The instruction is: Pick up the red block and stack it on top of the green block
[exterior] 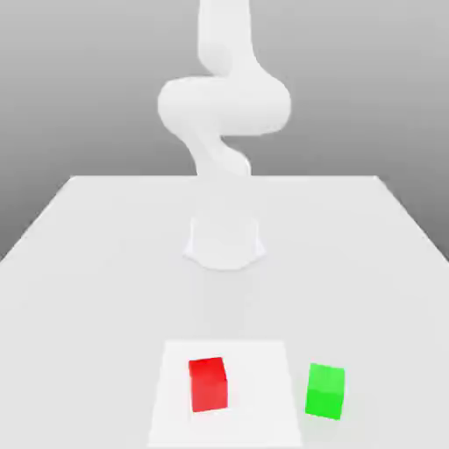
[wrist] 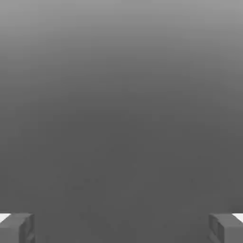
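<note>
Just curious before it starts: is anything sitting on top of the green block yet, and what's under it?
Nothing sits on the green block; its top is bare. The red block stands apart on a paler patch. The green block rests on the table; its underside is hidden.

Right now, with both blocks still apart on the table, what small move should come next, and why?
Probably bring the open gripper down over the red block. It sits untouched on the table, apart from the green block on the exterior view's right, and nothing lies between the fingers.
</note>
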`<state>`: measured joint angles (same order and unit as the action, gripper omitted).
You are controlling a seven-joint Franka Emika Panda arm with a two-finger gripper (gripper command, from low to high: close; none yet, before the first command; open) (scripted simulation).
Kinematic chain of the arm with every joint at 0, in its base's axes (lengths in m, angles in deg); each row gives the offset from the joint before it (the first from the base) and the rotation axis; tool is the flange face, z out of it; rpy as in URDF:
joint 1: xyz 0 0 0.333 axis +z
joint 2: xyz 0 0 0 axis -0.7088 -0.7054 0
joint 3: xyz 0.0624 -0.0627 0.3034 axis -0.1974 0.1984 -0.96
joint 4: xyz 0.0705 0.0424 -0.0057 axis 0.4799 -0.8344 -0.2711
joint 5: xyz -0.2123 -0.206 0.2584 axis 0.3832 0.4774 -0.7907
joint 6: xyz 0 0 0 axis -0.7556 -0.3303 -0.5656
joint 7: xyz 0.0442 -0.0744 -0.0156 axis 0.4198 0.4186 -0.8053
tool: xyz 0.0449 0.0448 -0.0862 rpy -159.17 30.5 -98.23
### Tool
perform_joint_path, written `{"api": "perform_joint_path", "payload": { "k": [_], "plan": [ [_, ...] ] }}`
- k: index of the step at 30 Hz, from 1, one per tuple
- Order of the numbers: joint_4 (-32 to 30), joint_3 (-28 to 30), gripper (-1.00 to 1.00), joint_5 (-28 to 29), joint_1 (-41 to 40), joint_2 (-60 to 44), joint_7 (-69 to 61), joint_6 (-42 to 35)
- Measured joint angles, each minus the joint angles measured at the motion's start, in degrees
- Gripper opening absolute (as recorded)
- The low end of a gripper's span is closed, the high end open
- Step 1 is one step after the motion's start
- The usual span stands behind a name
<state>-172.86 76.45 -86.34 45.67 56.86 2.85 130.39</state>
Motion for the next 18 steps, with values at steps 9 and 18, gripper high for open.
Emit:
{"api": "perform_joint_path", "payload": {
  "k": [9, 18],
  "plan": [
    [-7.89, 2.62, 0.0, -0.85, 1.5, -19.06, -5.85, 9.72],
    [-15.64, 4.02, 0.0, -1.47, 1.77, -37.76, -11.43, 19.25]
  ]
}}
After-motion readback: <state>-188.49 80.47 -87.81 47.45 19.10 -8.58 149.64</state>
